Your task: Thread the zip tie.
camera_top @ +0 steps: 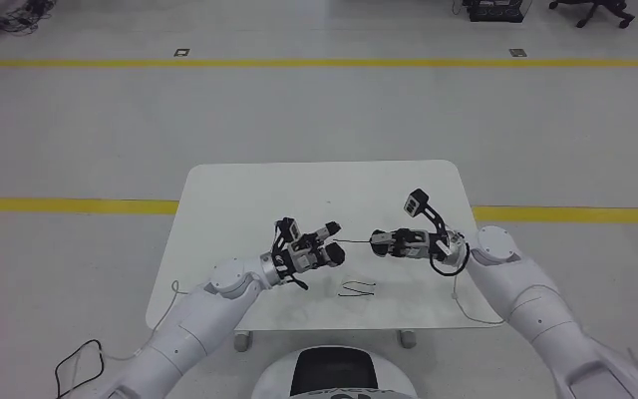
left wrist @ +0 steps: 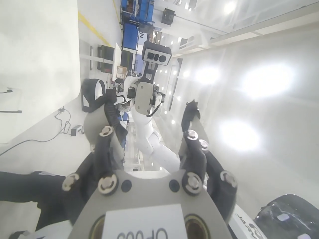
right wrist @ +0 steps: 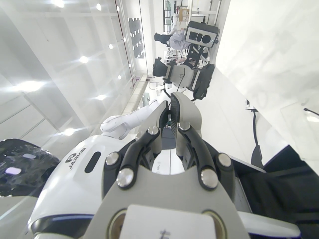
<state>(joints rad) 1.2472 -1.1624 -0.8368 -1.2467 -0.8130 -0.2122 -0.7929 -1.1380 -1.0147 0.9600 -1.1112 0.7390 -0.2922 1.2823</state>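
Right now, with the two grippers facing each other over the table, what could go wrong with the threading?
1. The right gripper pinches the thin zip tie at one end only, so the strand running toward the left gripper could sag or twist off line.
2. The left gripper's fingers stand apart, so that far end looks unsupported.
3. The grippers sit close, tip to tip. A small overshoot may knock them together.

You've got the right gripper (right wrist: 170, 100) pinched nearly closed on the zip tie (right wrist: 180, 80). It's a thin black line running out to the left gripper (right wrist: 183, 74), which faces yours with its pads spread wide. White table (right wrist: 261, 50) runs alongside both.
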